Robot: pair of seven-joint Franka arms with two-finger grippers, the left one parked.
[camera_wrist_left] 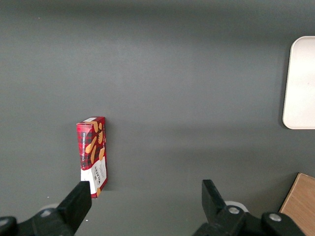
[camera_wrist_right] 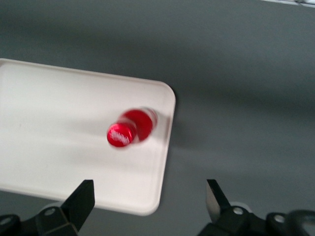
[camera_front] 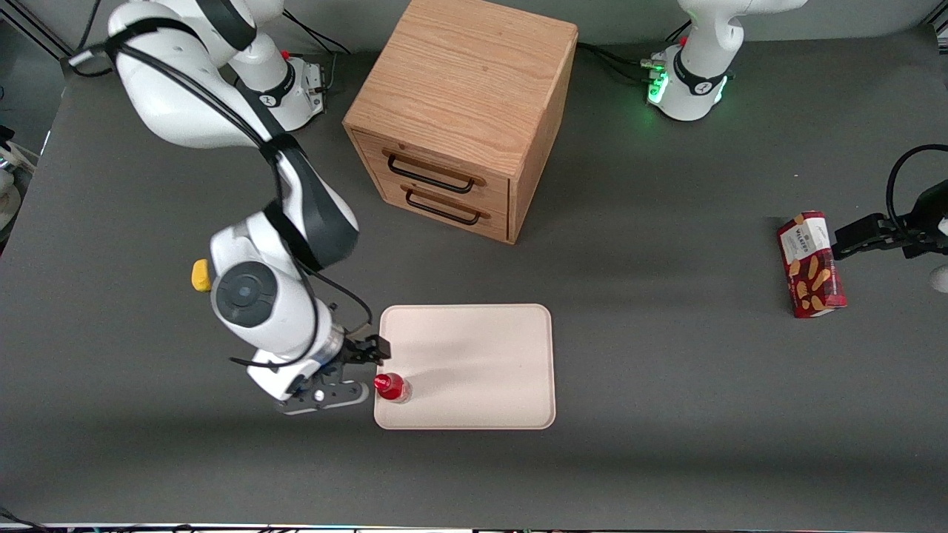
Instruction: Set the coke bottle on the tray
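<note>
End effector (camera_front: 361, 370) spread, empty, just off the tray's (camera_front: 474, 355) edge toward the working arm's end. Coke bottle (camera_front: 390, 386) stands upright on the tray's near corner. Likely light, smooth, tippy; grip the body below the cap.

A dark grey matte table (camera_front: 666, 414) fills the scene. A wooden two-drawer cabinet (camera_front: 463, 111) with black handles stands near its edge farthest from the front camera.

Dark grey surface (camera_front: 666, 414) and its load.
On it: wooden cabinet (camera_front: 463, 111), cream tray (camera_front: 489, 355) nearer the front camera, red biscuit box (camera_front: 811, 264) toward the parked arm's end; the hand (camera_front: 361, 369) hangs beside the tray.
</note>
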